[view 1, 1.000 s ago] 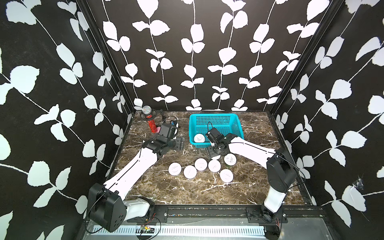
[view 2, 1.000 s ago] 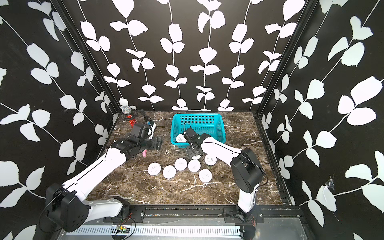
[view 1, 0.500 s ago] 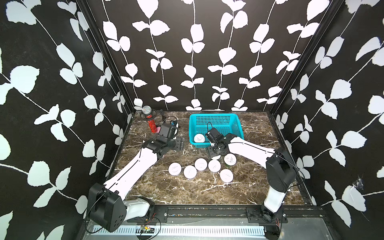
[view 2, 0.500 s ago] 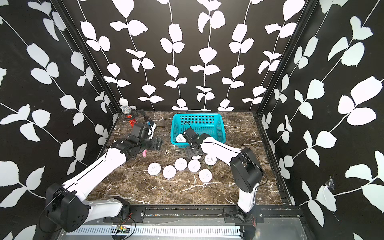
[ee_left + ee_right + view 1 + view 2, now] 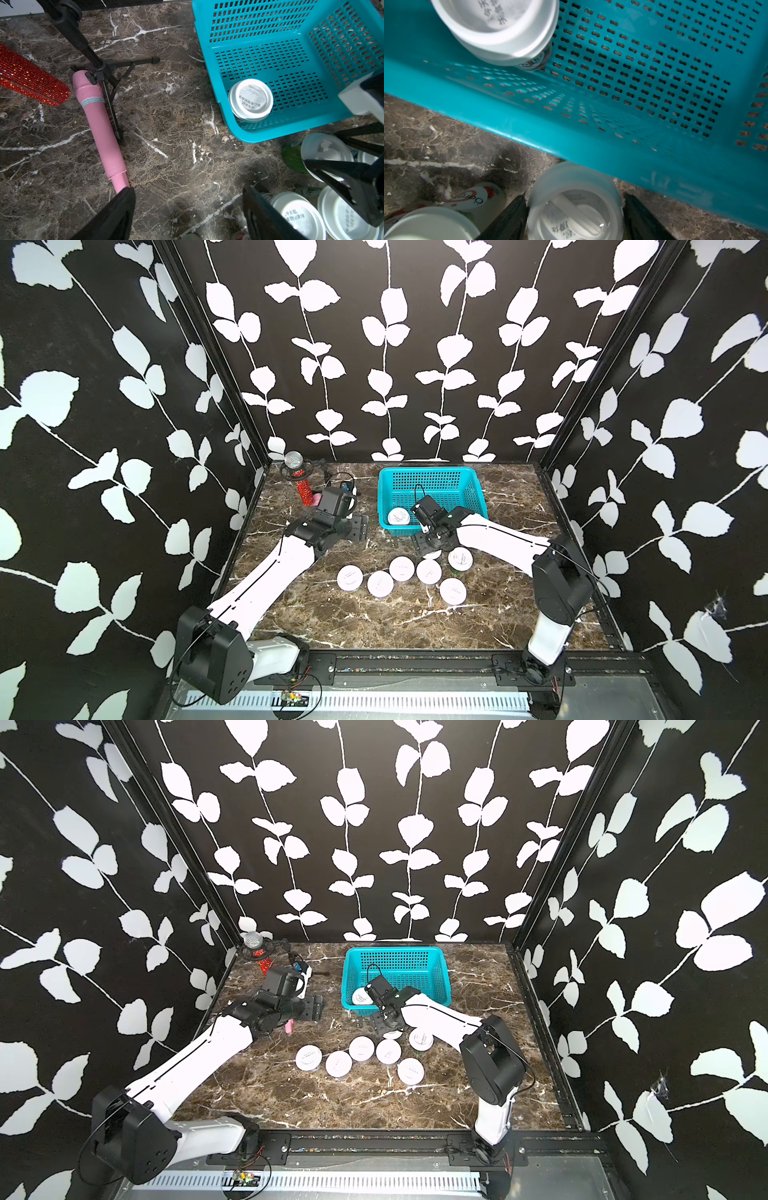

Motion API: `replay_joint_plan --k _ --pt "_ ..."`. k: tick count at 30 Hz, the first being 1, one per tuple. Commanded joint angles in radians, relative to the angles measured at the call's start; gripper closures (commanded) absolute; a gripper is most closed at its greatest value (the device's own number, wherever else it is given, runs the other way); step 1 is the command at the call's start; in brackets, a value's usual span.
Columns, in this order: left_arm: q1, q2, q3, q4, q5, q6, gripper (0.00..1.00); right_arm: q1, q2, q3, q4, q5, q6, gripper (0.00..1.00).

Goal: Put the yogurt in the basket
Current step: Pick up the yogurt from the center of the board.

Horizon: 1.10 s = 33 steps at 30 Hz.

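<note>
The turquoise basket [image 5: 432, 475] [image 5: 395, 950] stands at the back of the marble table with one yogurt [image 5: 398, 516] [image 5: 250, 99] in its near-left corner. Several more white-lidded yogurt cups [image 5: 402, 568] [image 5: 361, 1048] cluster on the table in front of it. My right gripper [image 5: 432, 545] [image 5: 575, 207] is low, just outside the basket's front wall, with its fingers [image 5: 512, 218] against both sides of one yogurt cup [image 5: 575, 205]. My left gripper [image 5: 359, 526] [image 5: 187, 193] hangs open over bare marble, left of the basket, and holds nothing.
A pink microphone lies on the table at the left, beside a small black tripod [image 5: 108, 68]. A red glittery microphone [image 5: 302, 485] stands in the back-left corner. Patterned walls close the table in on three sides.
The right gripper has closed very slightly over the cup by the basket. The left arm, the basket and the other cups have not moved.
</note>
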Motion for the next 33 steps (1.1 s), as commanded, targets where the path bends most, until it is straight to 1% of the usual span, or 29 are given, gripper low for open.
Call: replay_joint_plan --k 1,8,18,27,33 --pt "0.008 -0.019 -0.008 -0.002 -0.002 0.009 0.19 0.006 -0.036 -0.009 -0.035 0.023 0.01 0.26" --pt "0.008 -0.022 -0.005 -0.003 0.0 0.007 0.18 0.007 -0.058 -0.024 -0.04 0.02 0.014 0.29" --pt "0.007 -0.022 -0.005 -0.005 0.004 0.006 0.18 0.005 -0.044 -0.03 -0.046 0.019 0.014 0.26" --pt "0.007 -0.023 -0.005 -0.008 0.002 0.006 0.18 0.005 -0.023 -0.026 -0.043 0.003 0.014 0.3" --pt "0.008 -0.022 -0.003 -0.006 0.003 0.007 0.18 0.005 -0.015 -0.028 -0.053 0.015 0.018 0.27"
